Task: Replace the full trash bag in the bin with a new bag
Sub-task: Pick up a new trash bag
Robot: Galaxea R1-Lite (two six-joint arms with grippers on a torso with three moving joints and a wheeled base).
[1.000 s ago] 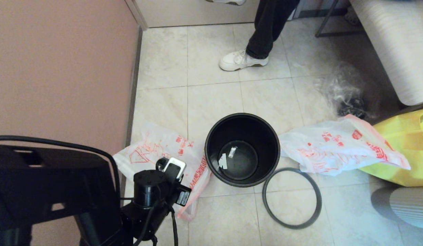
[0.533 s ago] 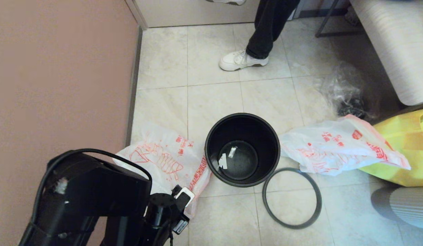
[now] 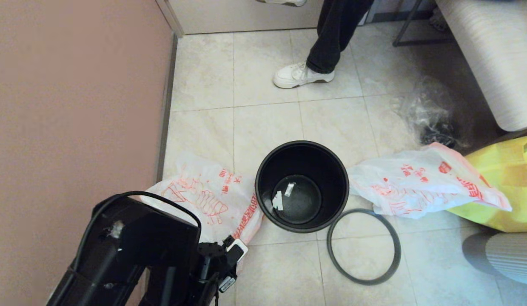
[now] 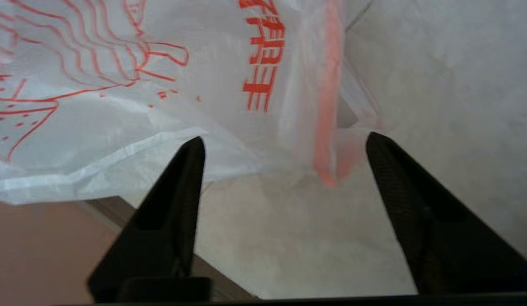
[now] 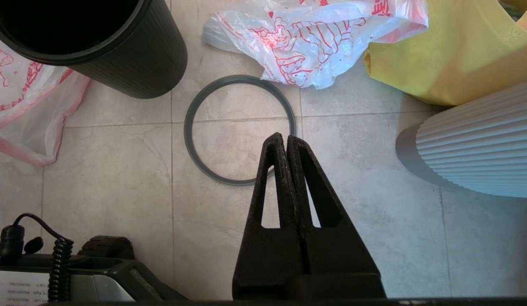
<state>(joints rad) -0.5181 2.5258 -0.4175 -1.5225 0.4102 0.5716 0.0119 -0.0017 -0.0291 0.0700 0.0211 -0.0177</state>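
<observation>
Beside the pink wall [image 3: 76,106], low on my left: the left arm [image 3: 131,255] hangs close over the floor, partly covering a white bag.
Left gripper [image 4: 284,140]: released, fingers spread wide and holding nothing; the bag's edge and one pink handle strip lie just past the tips.
Bag on the left [image 3: 203,199]: thin white plastic with a red line drawing and red characters, lying on the tiles against the bin's left side. I cannot make out bottles in it.
Bin [image 3: 301,157]: upright in the middle of the floor, unlined, looking dark inside, with a few white scraps on its bottom.
Ring rim [image 5: 188,127]: off the bin, flat on the tiles just beside its front right.
Bag on the right [image 3: 416,182]: same white plastic and red print, lying to the bin's right, its far end resting on a yellow fabric bag [image 3: 497,187]. I cannot tell what it holds.
Right gripper [image 5: 286,138]: clenched on nothing, fingers pressed together, hovering above the tiles over the ring's edge. It is out of the head view.
Elsewhere: crumpled clear plastic [image 3: 429,110] behind the right bag; a person's white shoe [image 3: 299,75] on the tiles beyond the bin.
</observation>
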